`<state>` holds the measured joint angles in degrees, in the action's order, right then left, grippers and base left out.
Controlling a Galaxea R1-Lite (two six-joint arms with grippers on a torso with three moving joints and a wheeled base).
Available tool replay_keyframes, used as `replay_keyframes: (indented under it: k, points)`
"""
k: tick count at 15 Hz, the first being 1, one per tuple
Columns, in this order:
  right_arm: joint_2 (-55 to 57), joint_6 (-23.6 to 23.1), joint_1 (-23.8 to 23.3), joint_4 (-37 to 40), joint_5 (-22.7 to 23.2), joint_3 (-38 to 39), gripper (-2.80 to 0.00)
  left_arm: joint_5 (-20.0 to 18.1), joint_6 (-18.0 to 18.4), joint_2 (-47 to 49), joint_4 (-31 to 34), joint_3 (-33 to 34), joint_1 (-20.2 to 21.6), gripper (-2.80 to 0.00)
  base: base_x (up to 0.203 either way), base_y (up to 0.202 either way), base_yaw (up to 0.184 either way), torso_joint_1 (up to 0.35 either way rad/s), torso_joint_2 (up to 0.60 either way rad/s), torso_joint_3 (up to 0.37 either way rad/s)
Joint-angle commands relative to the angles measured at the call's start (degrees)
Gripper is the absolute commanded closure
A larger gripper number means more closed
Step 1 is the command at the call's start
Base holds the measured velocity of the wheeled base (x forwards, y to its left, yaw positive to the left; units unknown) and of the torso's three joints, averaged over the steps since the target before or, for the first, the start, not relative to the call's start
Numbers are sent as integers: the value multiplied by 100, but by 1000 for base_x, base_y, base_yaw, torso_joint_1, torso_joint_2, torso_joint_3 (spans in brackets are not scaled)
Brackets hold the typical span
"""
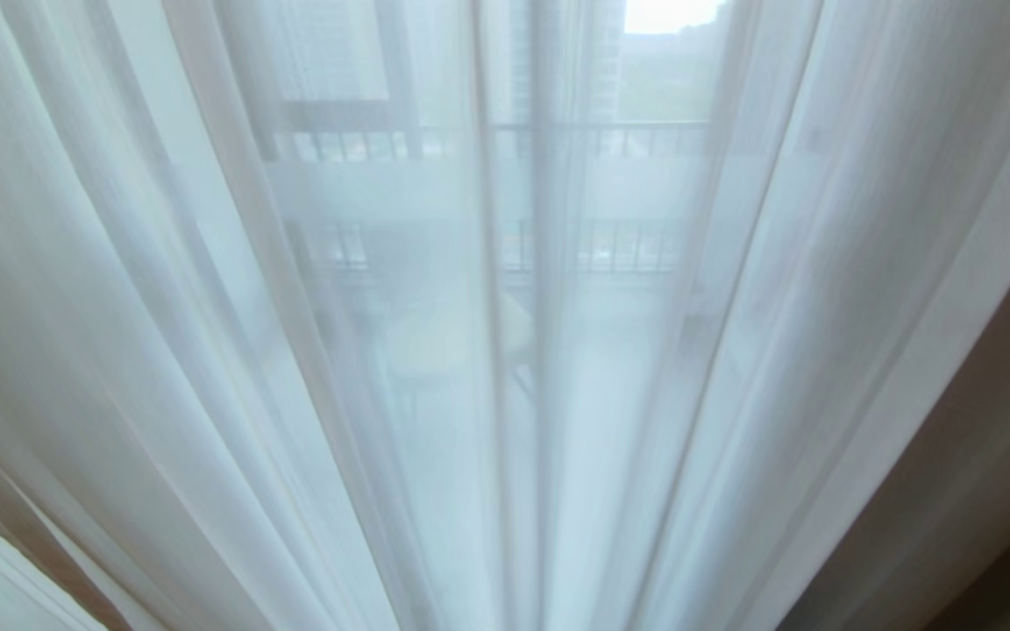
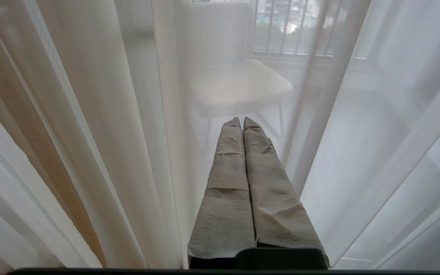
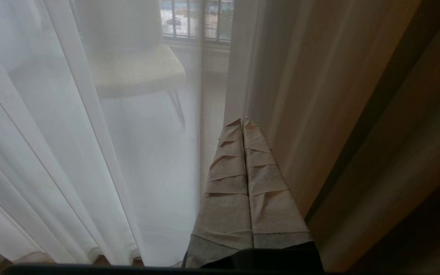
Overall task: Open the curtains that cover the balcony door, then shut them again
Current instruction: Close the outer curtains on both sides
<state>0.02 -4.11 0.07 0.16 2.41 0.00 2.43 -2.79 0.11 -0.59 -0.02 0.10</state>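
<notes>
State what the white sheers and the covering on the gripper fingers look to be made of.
White sheers: thin, matte woven voile, likely synthetic; the railing and a chair show through them. Left gripper and right gripper fingers: wrapped in greyish-beige cloth or paper tape, matte and creased, with overlapping bands showing.

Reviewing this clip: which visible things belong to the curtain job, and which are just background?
Job:
- sheer curtains, drawn shut
- thick drape at the side
- left gripper, right gripper, jaws shut, empty

Background:
- chair
- railing outside
</notes>
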Motion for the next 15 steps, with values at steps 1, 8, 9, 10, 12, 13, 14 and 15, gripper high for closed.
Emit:
replay_keyframes:
  k: [1,8,9,10,12,13,14,15]
  points:
    - [-2,-2,1,2,5,0,0,4,-2,-2,6,2,2,0,0,-190,-2,2,-1,2]
    - [-2,15,1,2,-4,0,0,4,-11,-2,6,-3,-1,0,0,-178,0,0,3,4]
    - [-2,15,1,2,-4,0,0,4,-11,-2,-3,2,-1,0,0,-53,0,7,5,2]
    - [-2,15,1,2,-4,0,0,4,-11,-2,6,2,-1,0,0,0,0,0,0,0]
    - [-2,-23,1,-2,-4,0,0,4,-11,-2,1,2,-1,0,0,0,0,0,0,0]
    - [-2,-64,1,11,4,0,0,4,-11,-2,2,-3,7,0,0,0,0,0,0,0]
    - [-2,-64,1,11,5,0,0,4,-11,-2,6,2,-1,0,0,0,0,0,0,0]
    - [-2,-55,1,11,5,0,0,4,-11,-2,-2,2,0,0,0,0,0,0,0,0]
